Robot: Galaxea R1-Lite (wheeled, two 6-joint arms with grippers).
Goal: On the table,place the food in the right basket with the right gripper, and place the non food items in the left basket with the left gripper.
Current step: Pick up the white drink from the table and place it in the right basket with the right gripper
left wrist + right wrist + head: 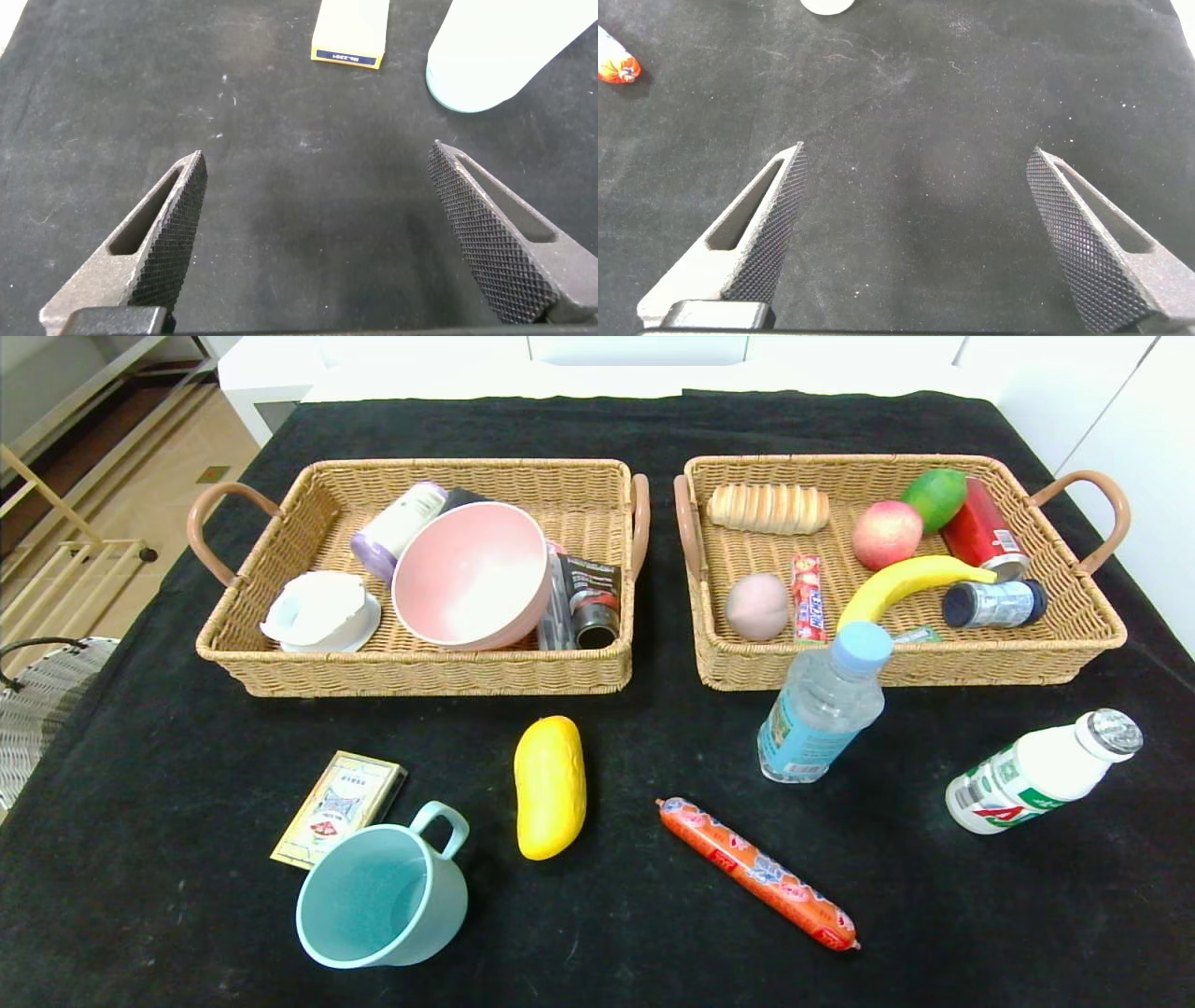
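Black cloth surface [140, 821], mug [383, 896], card box [338, 807], fruit [550, 786], sausage [756, 873], two bottles [822, 705] near baskets [420, 677], left claw [316, 233] and right claw [915, 233] spread wide, grasping nothing.

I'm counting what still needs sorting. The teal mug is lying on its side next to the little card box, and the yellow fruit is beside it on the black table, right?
Not quite: the head view shows the teal mug standing upright, mouth open upward, not on its side. The rest holds: it sits next to the card box, with the yellow fruit beside it on the black table.

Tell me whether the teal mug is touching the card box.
Cannot tell. In the head view the teal mug rim overlaps the card box corner; the left wrist view shows only their ends.
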